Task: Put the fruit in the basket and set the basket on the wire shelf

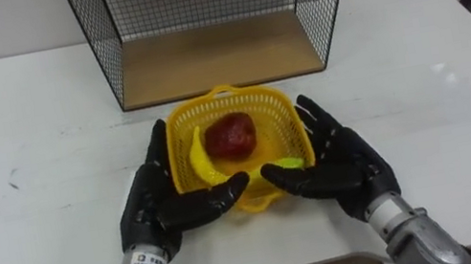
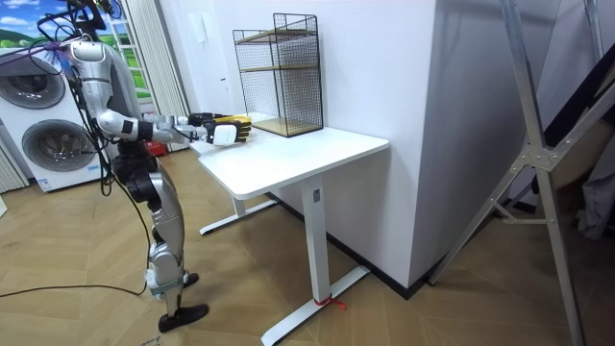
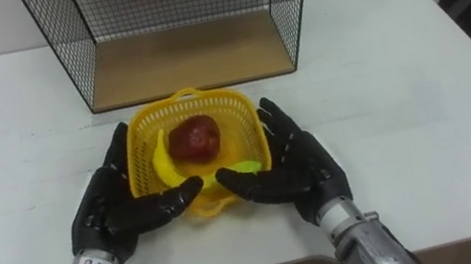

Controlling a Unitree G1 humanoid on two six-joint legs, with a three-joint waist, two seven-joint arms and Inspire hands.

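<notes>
Holding an apple (image 1: 232, 136) and a banana (image 1: 198, 158), the basket (image 1: 261, 98) sits on the table (image 1: 20, 121), with the shelf (image 1: 213, 58) at its 12 o'clock. Our left hand (image 1: 165, 198) flanks it at 9 and our right hand (image 1: 338, 162) at 3, fingers straight against its sides.

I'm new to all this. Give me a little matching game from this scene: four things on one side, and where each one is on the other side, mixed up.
Things:
1. basket
2. banana
3. red fruit
4. wire shelf

Places:
A. in the middle of the basket
B. at the back of the table, behind the basket
C. between the left hand and the right hand, both open against its sides
D. in the basket, left of the red fruit

Pairs: 1-C, 2-D, 3-A, 4-B.
</notes>
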